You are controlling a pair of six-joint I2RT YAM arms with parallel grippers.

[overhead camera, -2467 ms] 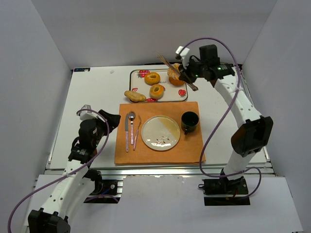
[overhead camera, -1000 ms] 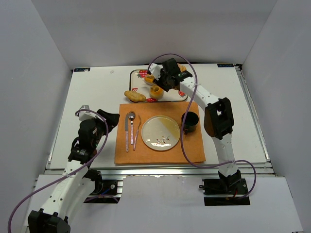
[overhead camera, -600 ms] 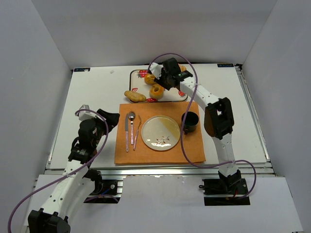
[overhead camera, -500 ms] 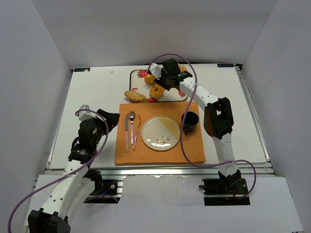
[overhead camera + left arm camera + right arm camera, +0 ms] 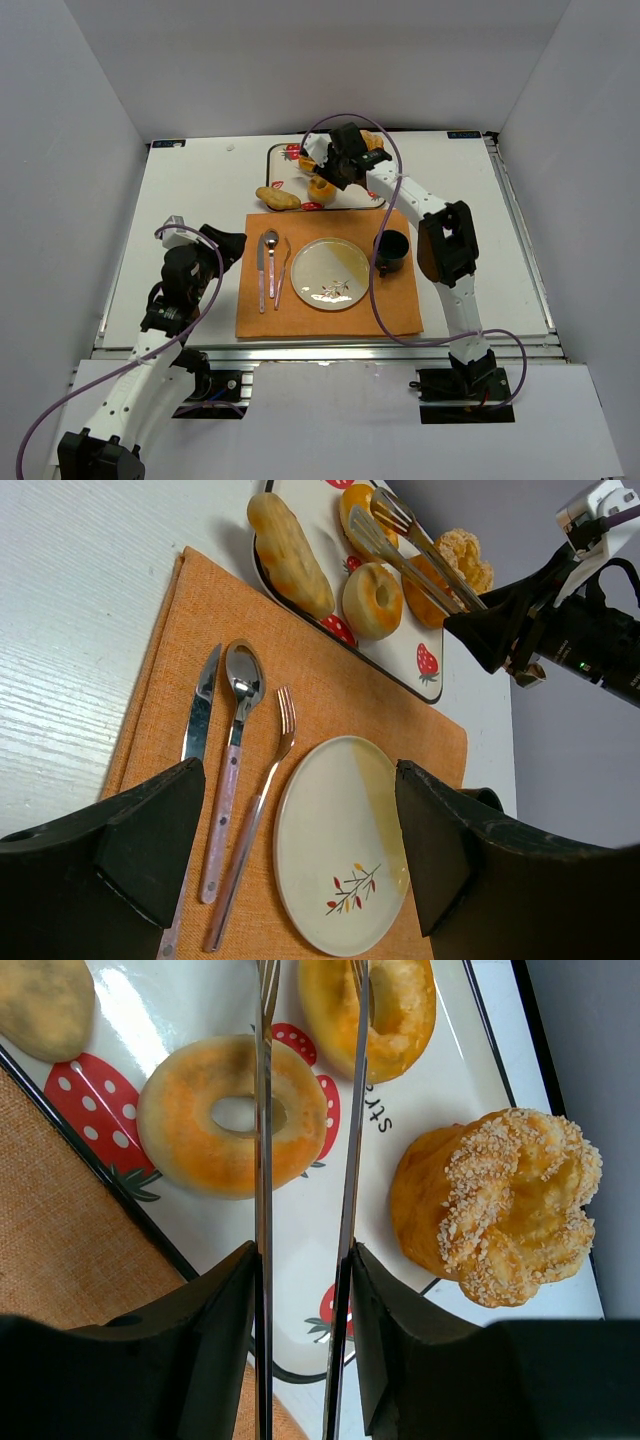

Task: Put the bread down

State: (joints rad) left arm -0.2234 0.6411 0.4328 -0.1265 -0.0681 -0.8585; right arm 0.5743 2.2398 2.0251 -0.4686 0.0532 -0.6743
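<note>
Two golden bread rings lie on the strawberry-printed tray [image 5: 300, 1250]: a near ring [image 5: 232, 1115] [image 5: 322, 188] and a far ring [image 5: 372, 1010] [image 5: 309, 160]. My right gripper [image 5: 303, 1252] [image 5: 343, 163] hangs over the tray, part open, holding metal tongs [image 5: 262, 1160] [image 5: 415, 548]. The tongs' two arms stand apart; one crosses above the near ring's hole, the other above the far ring. Their tips run out of the right wrist view. My left gripper [image 5: 300, 825] [image 5: 226, 245] is open at the left, over the mat's edge, holding nothing.
A ridged sugared bun [image 5: 495, 1205] and an oblong tan roll [image 5: 290, 552] share the tray. On the orange mat [image 5: 395, 305] lie a knife [image 5: 261, 275], spoon [image 5: 271, 262], fork [image 5: 282, 275], a cream plate [image 5: 331, 262] and a dark cup [image 5: 390, 250].
The right arm has swung from the back right to above the tray, bringing the tongs over the rings, and has barely shifted in the last second. The left arm has not moved.
</note>
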